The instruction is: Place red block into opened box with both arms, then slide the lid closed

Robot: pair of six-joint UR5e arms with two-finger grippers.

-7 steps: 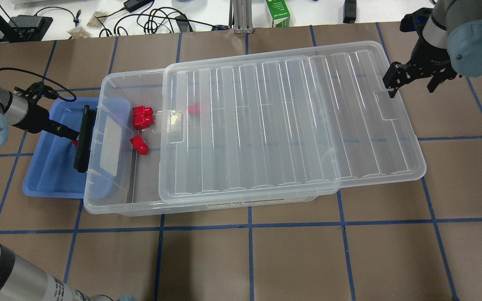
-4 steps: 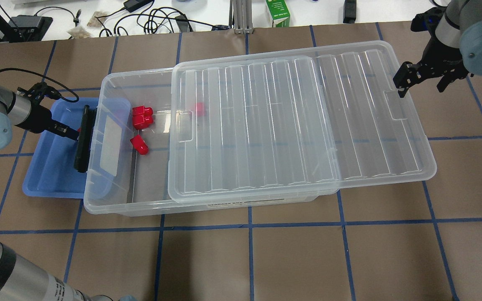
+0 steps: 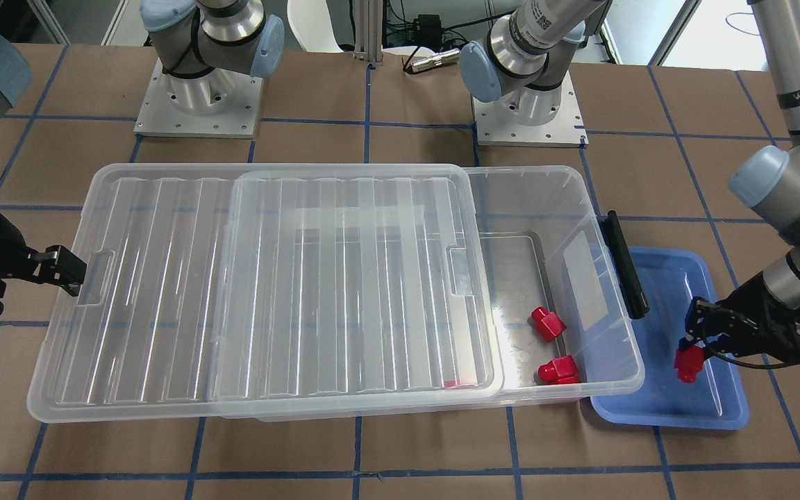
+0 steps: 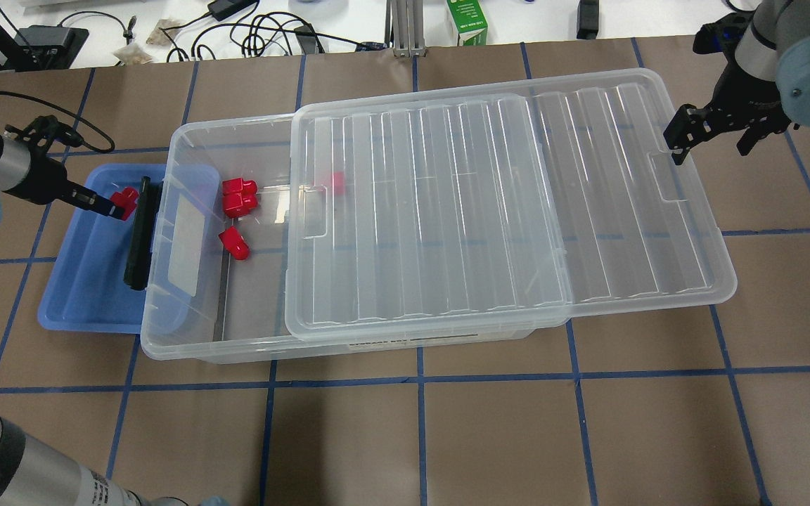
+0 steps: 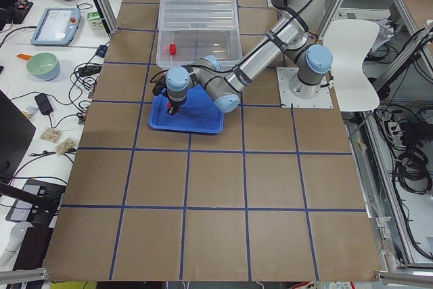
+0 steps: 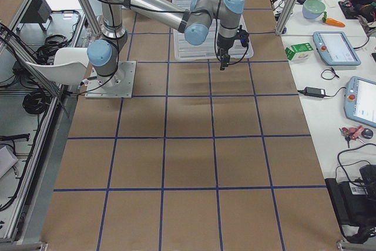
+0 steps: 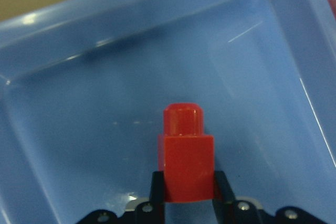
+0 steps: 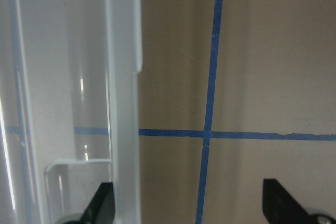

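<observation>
My left gripper (image 4: 118,204) is shut on a red block (image 7: 186,156) and holds it above the blue tray (image 4: 88,281), just left of the box's black bar (image 4: 138,232). The see-through box (image 4: 187,337) lies lengthwise. Its lid (image 4: 447,211) sits shifted to the right, overhanging the right end and leaving the left end uncovered. Three red blocks (image 4: 238,195) lie in the uncovered part, and another (image 4: 337,183) shows through the lid. My right gripper (image 4: 711,137) is open at the lid's right short end, one finger (image 8: 102,205) against the rim beside the tab.
The blue tray (image 3: 657,410) touches the box's left end. Cables, a black adapter and a green carton (image 4: 466,21) lie beyond the table's far edge. Brown table surface with blue tape lines (image 4: 419,379) surrounds the box.
The lid has slid to the right together with my right gripper. My left gripper has closed on the red block beside the black bar.
</observation>
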